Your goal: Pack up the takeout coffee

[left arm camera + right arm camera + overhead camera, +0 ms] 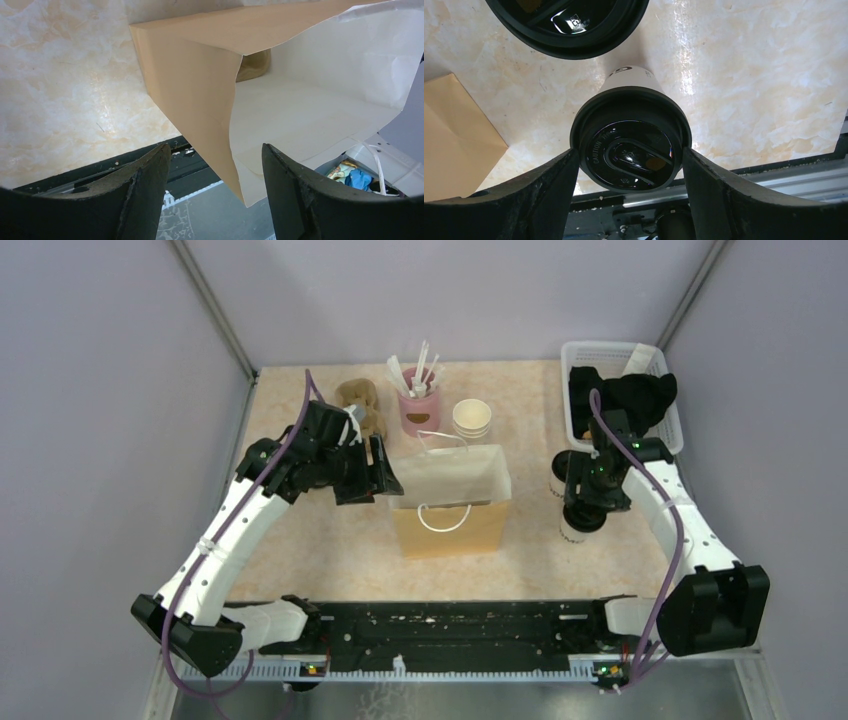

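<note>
At 3 o'clock from the bag, the near cup stands upright on the table. The right gripper grasps it, with both fingers touching the rim of its black lid. How hard they press I cannot tell. The second cup stands just beside it at 12 o'clock, also lidded and not held. The bag is upright with its mouth open, and no cup shows inside, so I judge packing has barely begun. At 9 o'clock of the bag the left gripper is released. Its jaws straddle the bag's side wall without pinching it. To do this pick well, the squeeze should be only firm enough to carry, since a hard pinch on the lid could pop it off or dent the paper. The lift should go straight up, clear of the second cup, before swinging toward 9 o'clock. The cup should stay level and go down through the middle of the mouth, away from the white handle. Closing the left jaws on the wall first would probably keep the light bag from tipping.
</note>
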`<action>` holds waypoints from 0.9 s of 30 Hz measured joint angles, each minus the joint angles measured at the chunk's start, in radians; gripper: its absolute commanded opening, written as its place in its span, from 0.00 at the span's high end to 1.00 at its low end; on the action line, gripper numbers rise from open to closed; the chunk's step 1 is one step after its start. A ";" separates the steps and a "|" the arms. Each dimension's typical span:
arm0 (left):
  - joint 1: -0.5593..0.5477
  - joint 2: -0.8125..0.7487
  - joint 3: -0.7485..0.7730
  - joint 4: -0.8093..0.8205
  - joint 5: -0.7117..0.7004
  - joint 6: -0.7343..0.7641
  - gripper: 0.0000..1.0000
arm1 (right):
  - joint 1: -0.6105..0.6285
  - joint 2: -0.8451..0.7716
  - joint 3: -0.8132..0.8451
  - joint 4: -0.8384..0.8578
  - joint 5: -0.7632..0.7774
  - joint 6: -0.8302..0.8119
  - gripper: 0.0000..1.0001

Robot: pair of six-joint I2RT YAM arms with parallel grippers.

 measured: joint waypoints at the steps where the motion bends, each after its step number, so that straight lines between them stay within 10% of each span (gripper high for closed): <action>1: 0.000 0.000 0.000 0.000 0.000 0.000 0.27 | 0.000 0.002 -0.002 0.000 0.000 0.000 0.25; 27: 0.000 0.000 0.002 -0.002 -0.001 -0.005 0.19 | 0.000 0.021 -0.005 0.000 0.001 -0.006 0.36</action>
